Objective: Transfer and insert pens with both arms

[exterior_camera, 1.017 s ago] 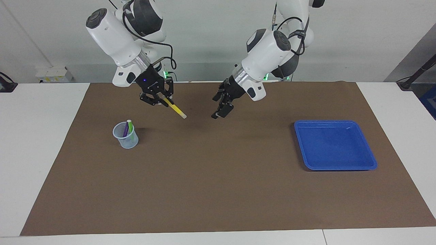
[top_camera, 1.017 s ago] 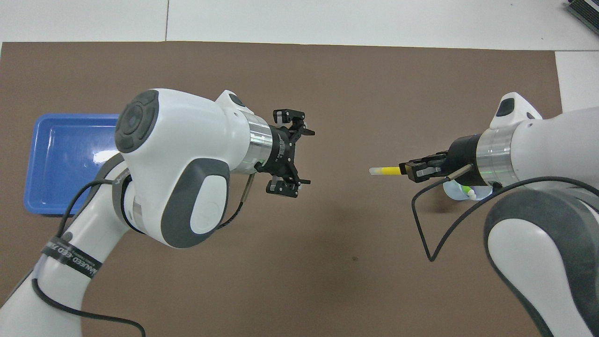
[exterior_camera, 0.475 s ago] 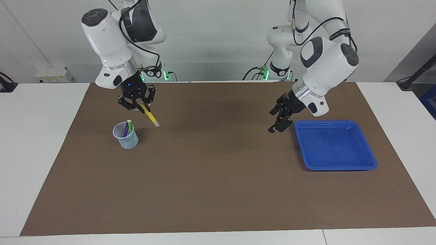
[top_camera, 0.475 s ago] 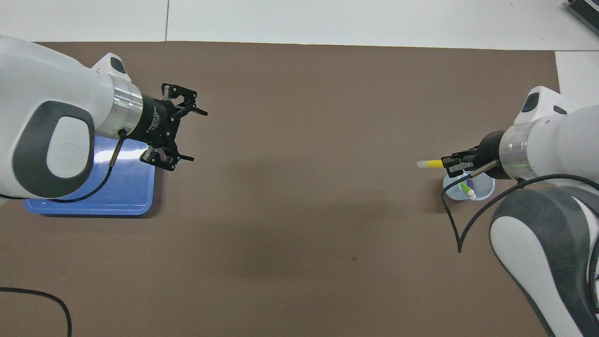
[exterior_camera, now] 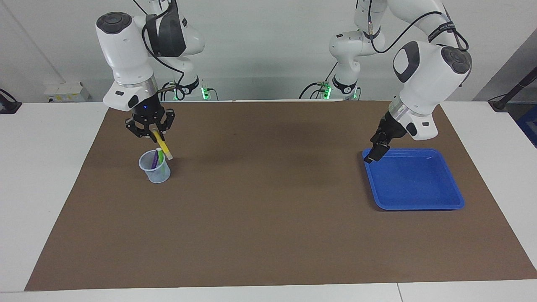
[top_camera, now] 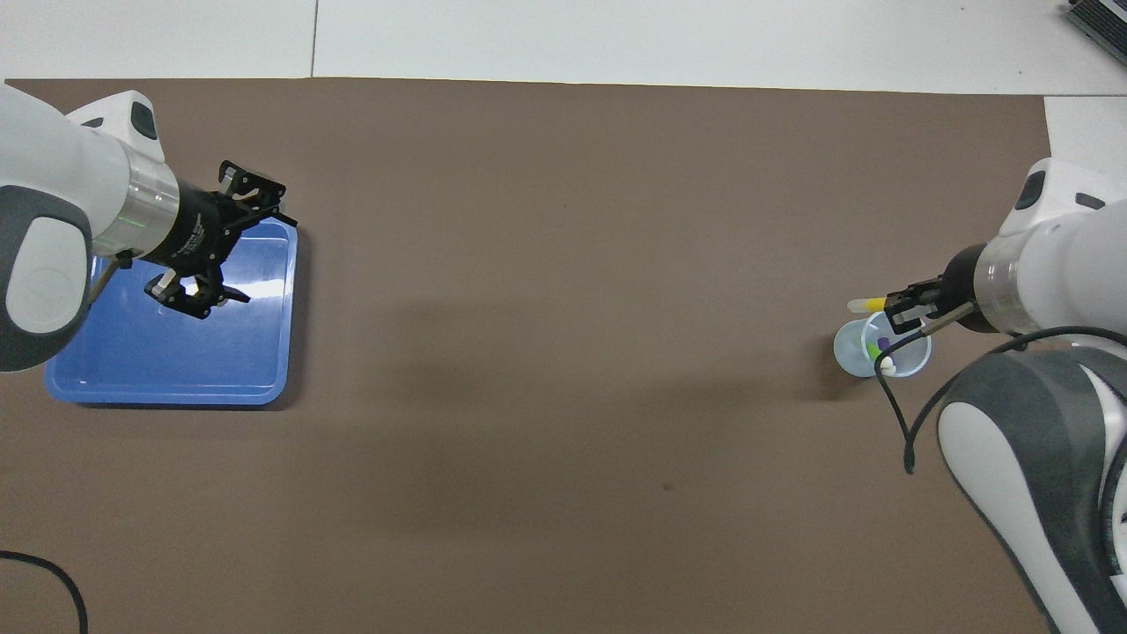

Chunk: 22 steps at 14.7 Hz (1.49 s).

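Yellow pen [exterior_camera: 162,146] tilted, pale tip down over cup [exterior_camera: 156,168] (right jaws clamping it), left jaws wide over tray [exterior_camera: 415,180]

Two pens [exterior_camera: 156,157] in cup [exterior_camera: 159,174], tray [exterior_camera: 419,201] well apart

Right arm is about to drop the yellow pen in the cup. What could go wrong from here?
1. The yellow pen hangs tilted in the shut right pincer, its pale tip at the clear cup's rim; it may catch the rim and fall outside.
2. The purple pen and green pen already lean inside and could block it.
3. The cup looks light; a push might tip it.
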Each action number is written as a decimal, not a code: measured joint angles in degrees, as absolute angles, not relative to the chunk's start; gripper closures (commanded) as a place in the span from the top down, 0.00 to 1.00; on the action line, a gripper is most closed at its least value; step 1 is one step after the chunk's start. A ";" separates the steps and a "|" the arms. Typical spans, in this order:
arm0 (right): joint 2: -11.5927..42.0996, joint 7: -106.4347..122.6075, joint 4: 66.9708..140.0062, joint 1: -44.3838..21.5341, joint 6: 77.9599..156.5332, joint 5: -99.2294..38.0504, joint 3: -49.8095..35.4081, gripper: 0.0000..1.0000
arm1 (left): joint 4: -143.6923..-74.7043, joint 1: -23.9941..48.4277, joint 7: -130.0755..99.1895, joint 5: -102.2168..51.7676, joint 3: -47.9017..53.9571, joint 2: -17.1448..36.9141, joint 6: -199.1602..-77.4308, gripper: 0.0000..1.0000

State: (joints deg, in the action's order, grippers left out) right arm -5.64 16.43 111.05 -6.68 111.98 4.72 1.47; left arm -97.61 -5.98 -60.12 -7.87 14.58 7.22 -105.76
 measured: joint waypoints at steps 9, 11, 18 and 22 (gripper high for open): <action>-5.64 20.91 112.58 -4.27 109.94 10.50 1.51 0.00 | -97.67 -11.66 -54.68 -7.01 14.33 6.89 -106.38 1.00; -5.56 21.15 113.61 -3.85 109.99 10.58 1.52 0.00 | -97.61 -9.92 -50.28 -6.93 11.68 6.87 -107.56 1.00; -3.88 21.21 115.29 -3.83 111.21 12.82 1.49 0.00 | -94.98 -4.71 -22.35 -6.91 1.27 6.84 -104.25 1.00; -2.40 21.61 115.97 -3.80 112.84 13.09 1.49 0.00 | -92.49 -1.98 -12.90 -4.29 -1.34 6.96 -97.67 1.00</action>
